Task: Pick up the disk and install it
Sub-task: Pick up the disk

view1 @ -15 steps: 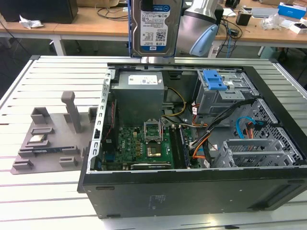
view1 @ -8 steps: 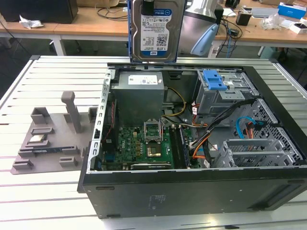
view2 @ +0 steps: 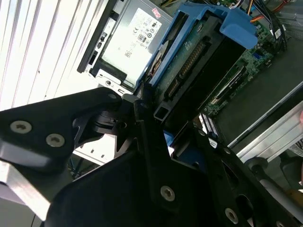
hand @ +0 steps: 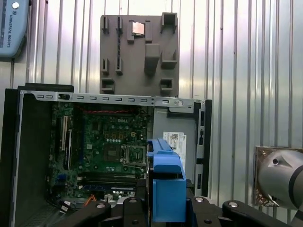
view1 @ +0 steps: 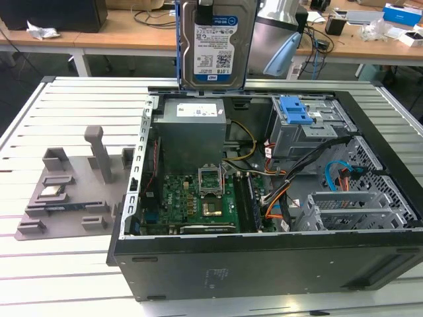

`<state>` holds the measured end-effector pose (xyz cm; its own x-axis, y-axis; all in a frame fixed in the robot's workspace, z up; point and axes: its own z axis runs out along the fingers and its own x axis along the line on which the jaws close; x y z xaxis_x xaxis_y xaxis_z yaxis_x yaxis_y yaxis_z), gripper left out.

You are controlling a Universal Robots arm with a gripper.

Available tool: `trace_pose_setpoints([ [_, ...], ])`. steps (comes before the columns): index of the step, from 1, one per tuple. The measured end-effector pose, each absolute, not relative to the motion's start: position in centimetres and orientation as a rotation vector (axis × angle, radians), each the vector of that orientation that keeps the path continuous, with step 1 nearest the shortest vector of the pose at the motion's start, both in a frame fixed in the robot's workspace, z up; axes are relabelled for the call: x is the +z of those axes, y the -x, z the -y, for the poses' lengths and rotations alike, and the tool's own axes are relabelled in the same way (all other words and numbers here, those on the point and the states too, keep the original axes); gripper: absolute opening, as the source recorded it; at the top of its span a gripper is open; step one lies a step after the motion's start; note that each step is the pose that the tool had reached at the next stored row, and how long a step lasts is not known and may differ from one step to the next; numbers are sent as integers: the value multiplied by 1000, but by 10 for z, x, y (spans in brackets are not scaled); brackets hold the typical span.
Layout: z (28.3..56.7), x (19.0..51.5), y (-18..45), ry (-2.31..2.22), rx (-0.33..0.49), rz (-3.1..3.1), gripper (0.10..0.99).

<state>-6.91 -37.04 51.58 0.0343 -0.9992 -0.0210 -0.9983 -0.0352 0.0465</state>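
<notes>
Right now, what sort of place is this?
Probably a robotics or electronics lab bench. An open computer case lies on a slatted metal table, with a grey parts fixture beside it. The disk is held upright above the case, and there are cluttered wooden desks behind.

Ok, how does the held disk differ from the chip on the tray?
The rectangular silver metal disk hangs upright over the black computer case; the small square silver chip lies flat on the grey plastic tray. The disk is larger, labelled, blue-edged; the chip bare. Both silver.
</notes>
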Motion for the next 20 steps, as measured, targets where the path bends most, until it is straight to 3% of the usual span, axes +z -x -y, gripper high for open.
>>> trace_pose_setpoints([
  [20, 396, 514, 69, -2244, -71, 2168, 369],
])
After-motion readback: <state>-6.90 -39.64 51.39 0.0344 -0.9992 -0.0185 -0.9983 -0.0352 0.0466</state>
